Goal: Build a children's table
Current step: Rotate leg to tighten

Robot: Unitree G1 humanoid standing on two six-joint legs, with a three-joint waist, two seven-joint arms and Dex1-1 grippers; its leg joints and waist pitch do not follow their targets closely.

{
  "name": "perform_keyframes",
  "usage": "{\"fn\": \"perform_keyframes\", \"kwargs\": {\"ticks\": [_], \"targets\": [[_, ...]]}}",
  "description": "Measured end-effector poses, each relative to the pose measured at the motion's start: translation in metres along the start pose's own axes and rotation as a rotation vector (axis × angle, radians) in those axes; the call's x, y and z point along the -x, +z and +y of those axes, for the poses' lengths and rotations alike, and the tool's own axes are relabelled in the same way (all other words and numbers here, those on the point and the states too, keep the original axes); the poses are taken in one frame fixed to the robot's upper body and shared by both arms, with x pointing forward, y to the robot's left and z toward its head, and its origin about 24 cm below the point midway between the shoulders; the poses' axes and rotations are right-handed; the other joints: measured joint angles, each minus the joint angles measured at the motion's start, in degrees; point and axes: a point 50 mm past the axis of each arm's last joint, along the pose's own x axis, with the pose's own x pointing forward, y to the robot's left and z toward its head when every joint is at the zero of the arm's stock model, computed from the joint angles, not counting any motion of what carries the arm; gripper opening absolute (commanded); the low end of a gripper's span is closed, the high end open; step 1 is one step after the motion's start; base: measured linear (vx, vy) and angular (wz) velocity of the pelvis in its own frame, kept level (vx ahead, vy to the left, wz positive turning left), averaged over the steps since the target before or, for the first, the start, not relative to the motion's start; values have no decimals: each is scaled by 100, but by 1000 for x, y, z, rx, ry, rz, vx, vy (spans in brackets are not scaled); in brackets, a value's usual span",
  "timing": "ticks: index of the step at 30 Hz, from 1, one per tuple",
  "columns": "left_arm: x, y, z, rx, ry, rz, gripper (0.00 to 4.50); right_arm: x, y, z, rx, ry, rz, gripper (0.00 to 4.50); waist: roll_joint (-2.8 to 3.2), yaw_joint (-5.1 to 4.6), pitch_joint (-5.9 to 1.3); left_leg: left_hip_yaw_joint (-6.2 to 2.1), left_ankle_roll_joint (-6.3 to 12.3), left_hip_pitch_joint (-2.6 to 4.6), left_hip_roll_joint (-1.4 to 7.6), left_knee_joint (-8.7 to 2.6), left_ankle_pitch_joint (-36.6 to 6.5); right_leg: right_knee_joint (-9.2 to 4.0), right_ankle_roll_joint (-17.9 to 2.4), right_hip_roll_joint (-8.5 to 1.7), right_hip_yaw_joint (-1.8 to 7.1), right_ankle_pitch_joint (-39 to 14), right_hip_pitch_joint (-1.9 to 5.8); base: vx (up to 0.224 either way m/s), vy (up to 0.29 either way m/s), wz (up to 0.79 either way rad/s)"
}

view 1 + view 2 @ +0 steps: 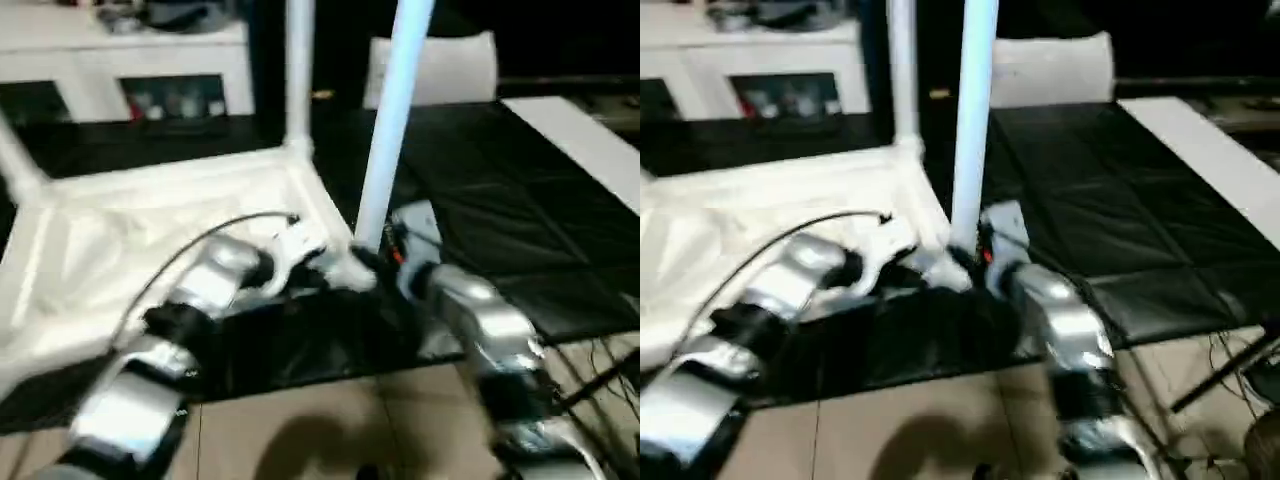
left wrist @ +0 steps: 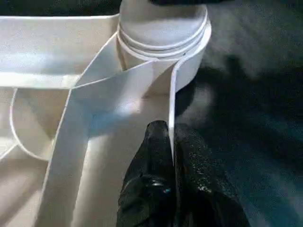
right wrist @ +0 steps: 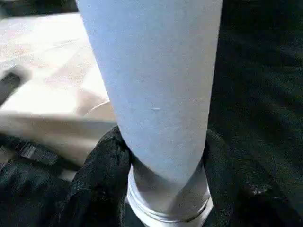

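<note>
The children's table top [image 1: 150, 230] lies upside down on a black mat, ribbed underside up. One white leg [image 1: 298, 70] stands upright in its far right corner socket. A second leg [image 1: 393, 120] stands in the near right corner socket [image 2: 163, 33]. My right gripper [image 3: 163, 151] is shut on this leg just above its ringed foot, with a black finger [image 3: 102, 165] on each side. My left gripper [image 2: 170, 130] is shut on the thin rim wall [image 2: 171, 94] of the top, right beside that socket. Another white leg [image 1: 20, 165] slants up at the far left.
The black mat [image 1: 500, 200] stretches to the right of the table top. A long white strip [image 1: 590, 140] lies at the mat's right edge, and a white panel [image 1: 440, 65] stands behind. A white shelf unit [image 1: 120, 50] is at the back left. Cables [image 1: 600, 370] lie on the tiled floor at the near right.
</note>
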Motion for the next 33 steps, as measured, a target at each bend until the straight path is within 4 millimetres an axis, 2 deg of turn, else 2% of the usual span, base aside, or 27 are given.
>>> {"fn": "perform_keyframes", "kwargs": {"ticks": [2, 4, 5, 6, 11, 12, 14, 15, 16, 17, 19, 21, 25, 28, 30, 32, 33], "targets": [[-3, 4, -2, 2, 9, -11, 0, 0, 1, -1, 1, -25, -11, 249, -1, -24, -1, 4, 5, -19, -3, -22, -5, 3, -2, 0, -5, 2, -15, 0, 0, 0], [-3, 7, -3, -8, 10, -20, 0, 0, 3, -1, 9, -25, -29, 263, -3, -20, -2, 14, 10, -55, -8, -41, -9, 29, -9, 0, 17, 27, -46, 0, 0, 0], [-3, 8, -3, -14, 9, -23, 0, 1, 3, -1, 12, -24, -39, 270, -11, -2, -7, 13, 5, -61, -17, -40, -18, 64, -17, -4, 36, 47, -65, 54, -31, 6], [-2, 8, -3, -17, 8, -27, 0, 2, 2, -1, 13, -22, -46, 299, -15, 23, -9, 12, 13, -58, -25, -38, -21, 89, -9, -4, 59, 83, -76, 54, -31, 6], [8, 8, -1, -82, -24, -48, 0, 11, -1, -6, 36, 44, -72, 326, -16, 195, -13, 45, 23, -127, -22, -46, -26, 286, -63, 3, 132, -10, -258, 33, -24, -1], [11, 6, -1, -98, -38, -52, 0, 14, -4, -8, 58, 68, -63, 348, -16, 215, -13, 46, 26, -126, -18, -47, -28, 308, -73, 8, 136, -25, -271, 0, 0, 0], [17, 0, -1, -124, -79, -58, 0, 20, -10, -11, 98, 114, -49, 357, -16, 259, -13, 50, 28, -118, -15, -44, -29, 345, -86, 11, 141, -49, -285, 0, 0, 0], [23, -3, -2, -167, -124, -58, 0, 25, -13, -14, 136, 169, -40, 357, -16, 314, -13, 58, 28, -120, -11, -45, -29, 356, -89, 12, 145, -53, -300, 0, 0, 0], [28, -7, -4, -191, -167, -55, 0, 31, -14, -18, 170, 210, -31, 386, -15, 358, -12, 58, 28, -118, -10, -46, -29, 358, -91, 14, 146, -52, -301, 0, 0, 0], [32, -12, -5, -205, -194, -54, 0, 36, -14, -21, 195, 261, -27, 386, -16, 392, -12, 63, 26, -114, -4, -44, -27, 364, -83, 16, 148, -57, -301, 0, 0, 0], [38, -15, -6, -247, -254, -37, 0, 41, -12, -21, 246, 355, -19, 399, -20, 502, -11, 70, 22, -112, 7, -24, -24, 364, -78, 22, 151, -53, -299, 0, 0, 0], [42, -18, -7, -274, -308, -25, 0, 46, -12, -21, 280, 439, 0, 425, -22, 569, -10, 72, 5, -103, 4, -4, -16, 360, -73, 18, 162, -39, -279, 0, 0, 0], [44, -20, -12, -315, -403, -3, 0, 56, -11, -25, 330, 577, 37, 425, -43, 668, -6, 86, -9, -66, -13, 8, -20, 351, -52, 15, 212, -25, -236, 0, 0, 0], [49, -23, -12, -344, -450, 21, 0, 61, -8, -26, 334, 682, 54, 425, -70, 698, -9, 87, -29, -59, -19, 8, -32, 351, -49, 15, 221, -23, -225, 0, 0, 0], [52, -24, -12, -356, -469, 31, 0, 63, -6, -26, 333, 723, 56, 391, -74, 711, -11, 87, -29, -59, -21, 7, -32, 351, -48, 15, 222, -24, -224, 0, 0, 0], [53, -24, -12, -378, -495, 40, 0, 64, -3, -25, 337, 780, 66, 391, -78, 718, -10, 87, -28, -62, -21, 7, -32, 352, -48, 15, 223, -24, -226, 0, 0, 0], [53, -23, -13, -388, -512, 42, 0, 65, -2, -25, 342, 817, 77, 372, -81, 734, -11, 88, -28, -62, -20, 6, -32, 353, -47, 15, 223, -24, -227, 0, 0, 0]]}}
